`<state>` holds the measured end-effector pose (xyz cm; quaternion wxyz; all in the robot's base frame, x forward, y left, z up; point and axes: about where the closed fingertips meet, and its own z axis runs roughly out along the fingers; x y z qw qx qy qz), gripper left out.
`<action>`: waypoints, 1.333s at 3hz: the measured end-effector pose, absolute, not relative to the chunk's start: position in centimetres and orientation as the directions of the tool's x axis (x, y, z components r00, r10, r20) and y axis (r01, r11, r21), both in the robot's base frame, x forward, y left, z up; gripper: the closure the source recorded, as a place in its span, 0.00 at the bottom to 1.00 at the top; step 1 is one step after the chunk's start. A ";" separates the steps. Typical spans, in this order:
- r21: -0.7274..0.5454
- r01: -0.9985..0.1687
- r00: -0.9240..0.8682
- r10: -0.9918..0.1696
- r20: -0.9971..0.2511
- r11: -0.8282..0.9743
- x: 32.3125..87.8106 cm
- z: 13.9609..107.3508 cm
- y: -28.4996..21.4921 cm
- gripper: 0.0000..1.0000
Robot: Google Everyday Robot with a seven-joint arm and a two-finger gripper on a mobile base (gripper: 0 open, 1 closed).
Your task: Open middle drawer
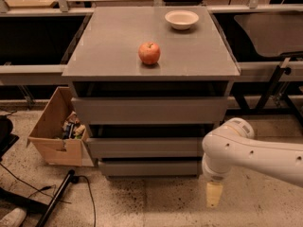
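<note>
The grey cabinet has three handle-less drawers. The middle drawer is the wide flat front in the centre, and it sits about flush with the other fronts. Above it is the taller top drawer, and below it the smaller lowest drawer. My white arm comes in from the right, in front of the cabinet's lower right corner. My gripper hangs pointing down near the floor, to the right of the lowest drawer and below the middle drawer, touching neither.
A red apple and a white bowl sit on the cabinet top. An open cardboard box with clutter stands on the floor at the left. Cables and a black pole lie at bottom left. Metal table legs stand at right.
</note>
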<state>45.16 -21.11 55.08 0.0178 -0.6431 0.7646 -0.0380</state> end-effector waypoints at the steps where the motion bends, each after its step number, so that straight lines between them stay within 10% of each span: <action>1: -0.158 -0.978 -0.141 -0.990 0.015 0.137 49.8 53.2 -20.3 0.00; 4: -0.250 -0.960 -0.121 -0.992 -0.023 0.123 60.5 49.4 -19.0 0.00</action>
